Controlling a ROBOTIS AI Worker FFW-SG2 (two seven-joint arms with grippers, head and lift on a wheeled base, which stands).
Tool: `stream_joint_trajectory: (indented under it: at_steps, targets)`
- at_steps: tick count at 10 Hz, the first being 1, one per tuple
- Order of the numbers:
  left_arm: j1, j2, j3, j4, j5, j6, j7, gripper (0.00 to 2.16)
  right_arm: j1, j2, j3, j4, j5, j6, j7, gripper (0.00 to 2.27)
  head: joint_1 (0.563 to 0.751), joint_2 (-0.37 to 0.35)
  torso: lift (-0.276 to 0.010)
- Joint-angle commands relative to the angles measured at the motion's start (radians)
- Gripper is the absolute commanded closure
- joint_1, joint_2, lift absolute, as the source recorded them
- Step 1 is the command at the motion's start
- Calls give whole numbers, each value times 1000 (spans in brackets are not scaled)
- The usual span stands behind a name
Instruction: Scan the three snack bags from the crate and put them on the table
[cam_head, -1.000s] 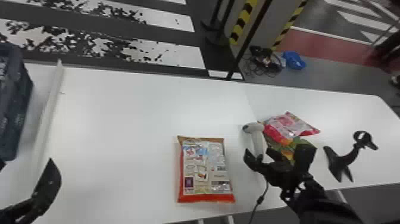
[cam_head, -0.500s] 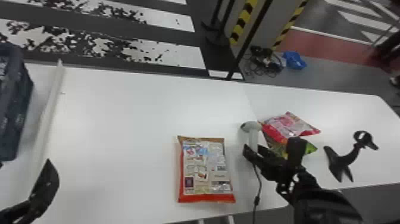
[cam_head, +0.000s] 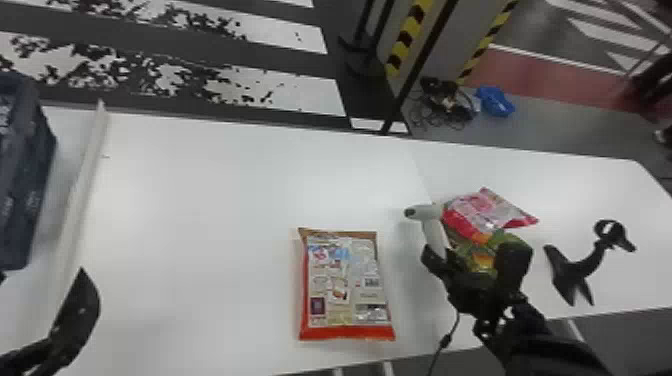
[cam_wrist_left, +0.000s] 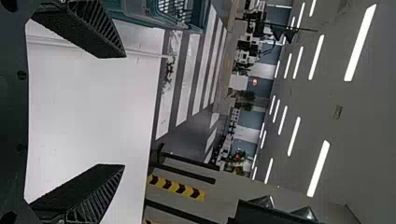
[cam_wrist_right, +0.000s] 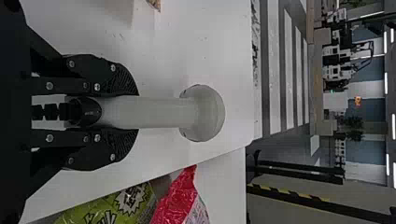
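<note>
My left gripper (cam_head: 42, 276) stands open over the table's left part; the left wrist view gives the same open gripper (cam_wrist_left: 124, 111), nothing between its fingers. My right gripper (cam_head: 440, 256) is shut on the handle of the pale scanner (cam_head: 436, 232), whose head faces left. In the right wrist view, both fingers of the gripper (cam_wrist_right: 135, 112) press the handle of the scanner (cam_wrist_right: 161, 112). An orange-edged snack bag (cam_head: 345, 285) lies flat left of the scanner. Right of it, a pink bag (cam_head: 482, 210) overlaps a green bag (cam_head: 467, 252), partly hidden behind my right gripper.
The dark blue crate (cam_head: 27, 190) stands at the far left, beside a raised white strip (cam_head: 82, 192). A black stand (cam_head: 582, 265) with a ring sits on the right of the white table (cam_head: 240, 200). The scanner's cable (cam_head: 445, 342) hangs over the front edge.
My right gripper has closed on the scanner; the scanner's head now points left. The left arm and the bags have hardly moved.
</note>
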Motion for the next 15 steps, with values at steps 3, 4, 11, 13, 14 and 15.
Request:
stream_joint_trajectory:
  at_steps: [3,4,11,13,14,15]
  targets:
    - [-49,7,-32,35,5,-3,-1,19,262,125,-121,-384,-133,70,2,2128,695,-350,-94]
    - [-51,13,-35,38,10,-3,-1,19,310,152,-118,-445,-156,76,7,2128,695,-350,-94]
    - [-57,-16,-31,95,18,-92,15,19,463,194,-44,-520,-191,98,108,2128,695,-293,-94]
    - [-55,-24,-31,104,18,-111,15,19,495,193,-49,-496,-194,101,142,2128,695,-291,-94]
    - [-55,-30,-31,109,18,-111,15,19,501,191,-53,-471,-205,82,165,2128,695,-294,-94]
    - [-57,-32,-31,114,18,-111,16,19,503,191,-67,-457,-223,82,186,2128,695,-296,-94]
